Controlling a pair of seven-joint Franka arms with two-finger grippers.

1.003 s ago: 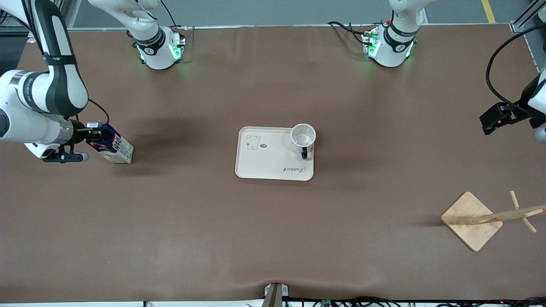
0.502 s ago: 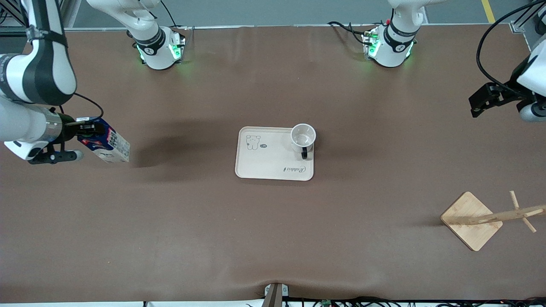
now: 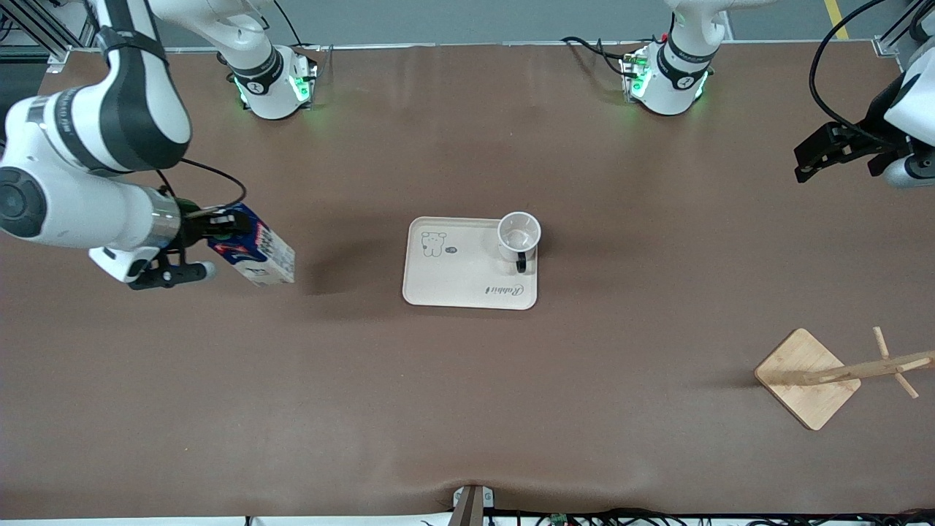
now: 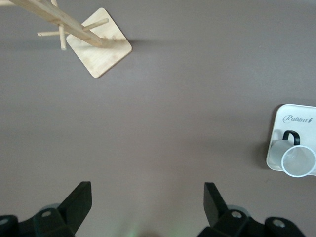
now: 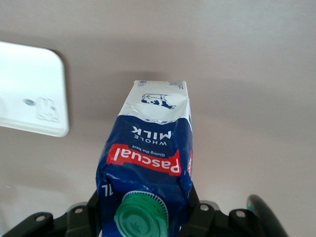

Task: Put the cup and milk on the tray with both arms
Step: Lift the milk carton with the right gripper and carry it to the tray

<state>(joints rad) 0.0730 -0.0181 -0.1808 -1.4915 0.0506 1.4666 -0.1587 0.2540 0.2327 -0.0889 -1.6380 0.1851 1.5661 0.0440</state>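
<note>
My right gripper (image 3: 219, 226) is shut on the top of the blue milk carton (image 3: 257, 256) and holds it tilted above the table, between the right arm's end and the cream tray (image 3: 453, 281). The carton's green cap (image 5: 143, 217) sits between the jaws in the right wrist view, with the tray's corner (image 5: 34, 94) beside it. The white cup (image 3: 518, 235) stands upright on the tray's corner toward the left arm's end, black handle toward the front camera; it also shows in the left wrist view (image 4: 296, 160). My left gripper (image 3: 829, 155) is open and empty, raised over the left arm's end.
A wooden rack with a square base (image 3: 807, 376) stands near the left arm's end, nearer the front camera; it also shows in the left wrist view (image 4: 98, 49). The brown table (image 3: 467, 409) surrounds the tray.
My right gripper has carried the milk carton toward the tray. My left gripper has drifted slightly back and inward. The cup and tray have not moved.
</note>
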